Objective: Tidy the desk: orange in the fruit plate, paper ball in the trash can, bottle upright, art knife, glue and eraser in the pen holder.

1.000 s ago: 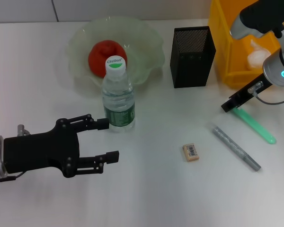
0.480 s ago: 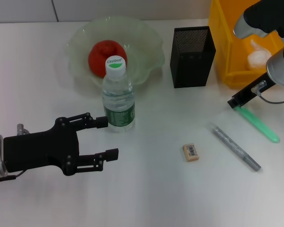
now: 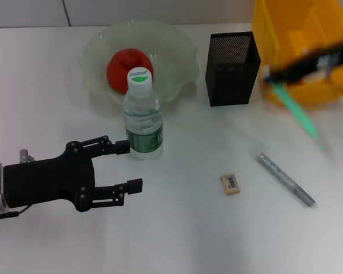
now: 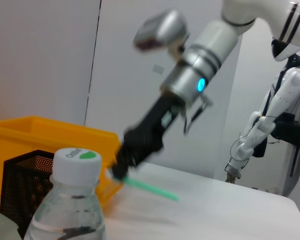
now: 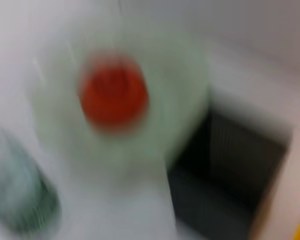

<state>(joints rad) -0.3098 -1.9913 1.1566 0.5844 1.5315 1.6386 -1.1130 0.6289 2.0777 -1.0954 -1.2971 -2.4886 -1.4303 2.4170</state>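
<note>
The orange (image 3: 127, 67) lies in the pale green fruit plate (image 3: 177, 48). In front of it the bottle (image 3: 143, 117) stands upright, and my left gripper (image 3: 130, 165) hovers open just beside its base, holding nothing. My right gripper (image 3: 280, 77), motion-blurred, is shut on a slim green stick (image 3: 297, 111) and holds it in the air between the black pen holder (image 3: 231, 68) and the yellow trash can (image 3: 303, 34). The eraser (image 3: 230, 184) and a grey stick (image 3: 286, 178) lie on the table. I cannot tell which stick is the art knife and which the glue. The paper ball is hidden.
The left wrist view shows the bottle cap (image 4: 77, 162) close up, with the pen holder (image 4: 20, 185) and trash can (image 4: 40, 135) behind and the right gripper (image 4: 127, 160) with the green stick (image 4: 150, 186). A second white robot (image 4: 270, 120) stands far off.
My right gripper has lifted the green stick off the table and swung it left toward the pen holder. The left arm, bottle, eraser and grey stick have not moved.
</note>
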